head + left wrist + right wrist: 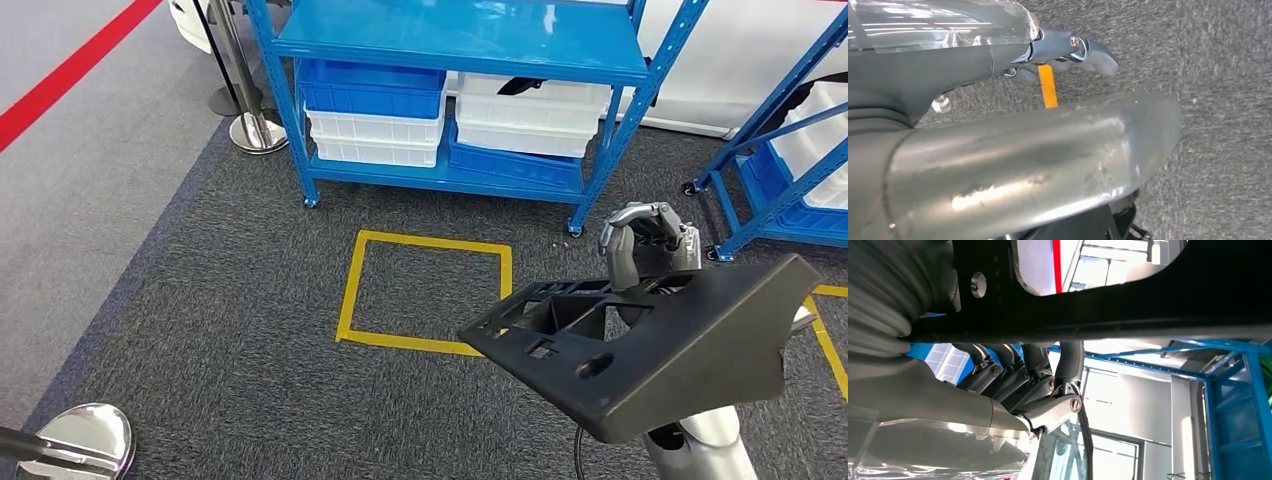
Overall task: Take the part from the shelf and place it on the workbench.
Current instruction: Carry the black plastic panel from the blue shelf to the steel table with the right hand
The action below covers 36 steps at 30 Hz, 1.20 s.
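The flat black plastic perforated part [660,350] is gripped by the right robot hand [648,245] at twelve o'clock; level carriage is advised. Left robot hand [1068,50]: open.

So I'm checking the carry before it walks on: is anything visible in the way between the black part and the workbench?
No workbench appears in these views, so that path cannot be judged. The right hand already holds the black part above the carpet, with the blue shelf ahead and a yellow floor square below.

Silver right arm [700,440], grey ribbed cover [878,295], dark screwed fingers [1013,375].
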### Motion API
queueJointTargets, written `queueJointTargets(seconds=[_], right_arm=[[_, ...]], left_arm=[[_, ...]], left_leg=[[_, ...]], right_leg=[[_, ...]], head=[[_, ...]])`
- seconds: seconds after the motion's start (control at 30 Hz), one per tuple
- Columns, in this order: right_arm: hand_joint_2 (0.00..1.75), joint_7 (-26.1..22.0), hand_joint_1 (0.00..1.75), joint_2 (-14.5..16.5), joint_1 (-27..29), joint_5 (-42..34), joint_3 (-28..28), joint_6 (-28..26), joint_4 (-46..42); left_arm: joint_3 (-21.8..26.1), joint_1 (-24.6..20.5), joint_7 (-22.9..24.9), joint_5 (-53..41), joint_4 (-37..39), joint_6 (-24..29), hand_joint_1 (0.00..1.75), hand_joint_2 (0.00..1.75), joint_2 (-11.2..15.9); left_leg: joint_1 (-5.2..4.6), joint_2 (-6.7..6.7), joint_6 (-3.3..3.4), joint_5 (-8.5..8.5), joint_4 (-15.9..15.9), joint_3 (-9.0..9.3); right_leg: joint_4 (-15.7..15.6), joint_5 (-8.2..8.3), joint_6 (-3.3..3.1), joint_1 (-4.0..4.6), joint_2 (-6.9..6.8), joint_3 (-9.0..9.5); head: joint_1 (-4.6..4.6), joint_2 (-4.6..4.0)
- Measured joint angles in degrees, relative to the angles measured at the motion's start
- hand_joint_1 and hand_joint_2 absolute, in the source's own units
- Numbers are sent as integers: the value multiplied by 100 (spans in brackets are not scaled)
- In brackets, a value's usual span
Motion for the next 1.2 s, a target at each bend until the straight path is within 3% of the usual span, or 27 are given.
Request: queueJointTargets(seconds=[0.03,0.07,0.1,0.2,0.27,0.67,0.83,0.9,0.97,1.0,1.03,1.07,1.1,1.17,1.2], right_arm=[[175,2,175,2,1,0,0,1,12],[175,5,175,3,2,0,0,1,24],[175,8,175,5,1,0,0,1,33],[175,12,175,9,-18,0,0,1,39],[175,17,175,15,-48,1,1,1,42],[175,53,175,133,-135,10,46,6,175],[175,66,175,202,-339,7,118,43,295],[175,73,175,210,-420,-8,134,60,339],[175,83,175,213,-485,-30,151,69,385],[175,87,175,214,-503,-39,162,72,411],[175,92,175,216,-511,-44,173,71,436],[175,96,175,216,-517,-46,184,71,457],[175,98,175,217,-527,-48,194,71,470],[175,103,175,218,-572,-54,210,72,481],[175,108,175,222,-603,-61,218,73,489]], left_arm=[[6,4,1,1,0,-1,0,0,-3],[11,10,2,1,0,-2,0,0,-5],[16,15,3,1,0,-3,0,0,-8],[26,15,1,-5,0,-3,0,0,-20],[26,9,-35,-51,0,4,0,0,-27],[-238,26,-207,-644,0,26,0,0,-10],[-449,56,-196,-875,0,27,0,0,11],[-547,65,-198,-963,0,42,0,0,15],[-626,73,-201,-1014,0,59,0,0,19],[-657,79,-201,-1027,0,66,0,0,21],[-685,83,-202,-1032,0,72,0,0,22],[-708,89,-203,-1035,0,76,0,0,22],[-725,93,-203,-1037,0,80,0,0,23],[-741,94,-204,-1043,0,89,0,0,26],[-750,91,-205,-1052,0,97,0,0,33]], left_leg=[[-18,0,7,21,8,-36],[-35,0,10,37,20,-67],[-50,-1,9,46,35,-89],[-84,-4,-9,52,90,-125],[-107,-3,-43,54,122,-167],[-107,-7,-68,120,116,-227],[-100,-5,-23,228,33,-205],[-59,12,8,326,-89,-201],[-44,19,22,378,-111,-257],[-40,19,17,395,-92,-303],[-33,19,4,411,-65,-353],[-20,19,-12,427,-29,-408],[-1,19,-31,440,16,-466],[28,14,-90,463,115,-578],[30,8,-131,480,157,-625]], right_leg=[[310,-127,1,5,5,-113],[446,-145,-6,11,7,-137],[341,-49,-25,17,8,-41],[-725,366,-137,61,5,595],[-1113,423,-196,91,7,773],[-1131,477,-230,104,7,725],[-1148,511,-164,93,7,724],[-949,273,-128,94,20,646],[-365,-171,-86,64,28,433],[-36,-342,-57,41,29,323],[177,-413,-26,15,29,270],[205,-371,7,-13,28,307],[34,-239,40,-44,25,438],[-611,29,101,-85,27,826],[-847,110,92,-84,45,951]], head=[[-1,0],[-1,0],[-1,0],[-2,0],[-6,1],[-11,-1],[-11,0],[7,0],[25,1],[26,1],[26,1],[26,0],[26,0],[30,0],[31,1]])
